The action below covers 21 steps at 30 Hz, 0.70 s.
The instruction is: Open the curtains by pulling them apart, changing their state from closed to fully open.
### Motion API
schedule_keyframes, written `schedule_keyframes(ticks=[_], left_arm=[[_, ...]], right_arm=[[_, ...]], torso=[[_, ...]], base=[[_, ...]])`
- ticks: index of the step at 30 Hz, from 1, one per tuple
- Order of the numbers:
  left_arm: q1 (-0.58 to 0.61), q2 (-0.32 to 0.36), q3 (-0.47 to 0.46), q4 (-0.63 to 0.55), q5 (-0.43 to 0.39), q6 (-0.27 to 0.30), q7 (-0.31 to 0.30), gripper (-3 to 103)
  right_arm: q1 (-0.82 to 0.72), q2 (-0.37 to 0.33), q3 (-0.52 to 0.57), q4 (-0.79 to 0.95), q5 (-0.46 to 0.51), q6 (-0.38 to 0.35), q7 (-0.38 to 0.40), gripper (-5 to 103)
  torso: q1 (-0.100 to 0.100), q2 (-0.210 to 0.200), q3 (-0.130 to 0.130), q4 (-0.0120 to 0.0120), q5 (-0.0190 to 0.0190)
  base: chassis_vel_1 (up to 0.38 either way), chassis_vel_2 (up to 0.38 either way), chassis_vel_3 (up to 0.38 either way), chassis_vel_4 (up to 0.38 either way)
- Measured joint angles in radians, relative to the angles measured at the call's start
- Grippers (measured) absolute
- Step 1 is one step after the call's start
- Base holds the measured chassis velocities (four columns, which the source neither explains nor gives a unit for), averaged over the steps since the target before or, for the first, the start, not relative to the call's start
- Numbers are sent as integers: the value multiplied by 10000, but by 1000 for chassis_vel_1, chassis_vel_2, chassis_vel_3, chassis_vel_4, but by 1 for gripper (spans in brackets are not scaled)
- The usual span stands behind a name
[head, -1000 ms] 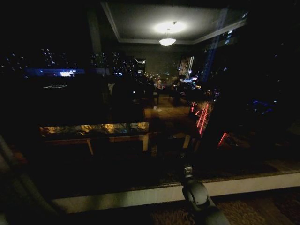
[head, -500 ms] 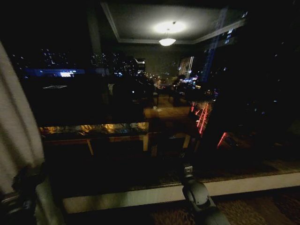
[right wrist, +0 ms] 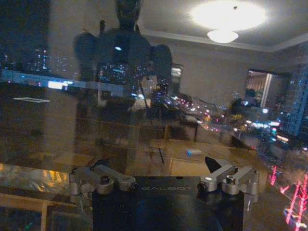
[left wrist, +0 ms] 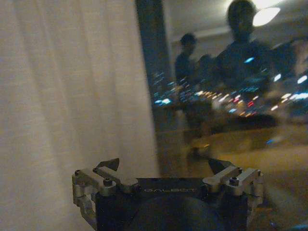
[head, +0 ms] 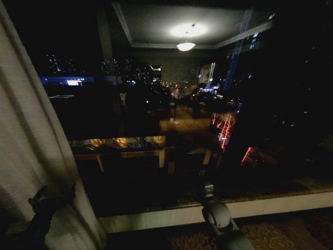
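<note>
One sheer off-white curtain (head: 36,151) hangs at my left, falling from the upper left corner of the head view down to the floor, its soft pleats slanting outward toward the bottom. To its right the window glass (head: 171,120) is bare and dark, showing city lights and the mirrored room with its ceiling lamp (head: 186,46). A pale sill (head: 270,204) runs along the foot of the glass.

My left gripper (head: 52,195) sits low in the left corner of the head view, right in front of the curtain's lower folds. In my left wrist view the left gripper (left wrist: 163,166) has its two dark fingertips (left wrist: 109,164) spread wide apart, with nothing clamped between them; the curtain (left wrist: 72,96) fills the space beyond one fingertip and its edge ends between the two tips, against the dark glass. I cannot tell whether the fabric is touching the fingertip or hanging just beyond it.

My right arm (head: 221,221) rests low in front of the sill, pointing at the glass. In my right wrist view the right gripper (right wrist: 159,166) is also spread wide and holds nothing, facing the bare glass.
</note>
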Motion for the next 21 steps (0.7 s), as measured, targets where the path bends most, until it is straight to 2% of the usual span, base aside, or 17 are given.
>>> schedule_keyframes(ticks=[4, 14, 21], left_arm=[[-164, 105, 96, 272, -564, -414, 407, 100], [-246, 100, 237, 289, -719, -319, 479, 100], [-257, 157, 239, 433, -686, -322, 471, 100]], right_arm=[[-68, -82, 62, 225, 200, -361, 160, 100], [-94, -205, 197, 377, 404, -625, 174, 100], [-25, -114, 178, 305, 414, -633, 176, 100]], torso=[[1, 0, 1, -3, -3], [1, 0, 0, -1, -2], [1, 0, 0, 0, -2]], base=[[0, 0, 0, 0], [0, 0, 0, 0], [-70, -121, 73, 130]])
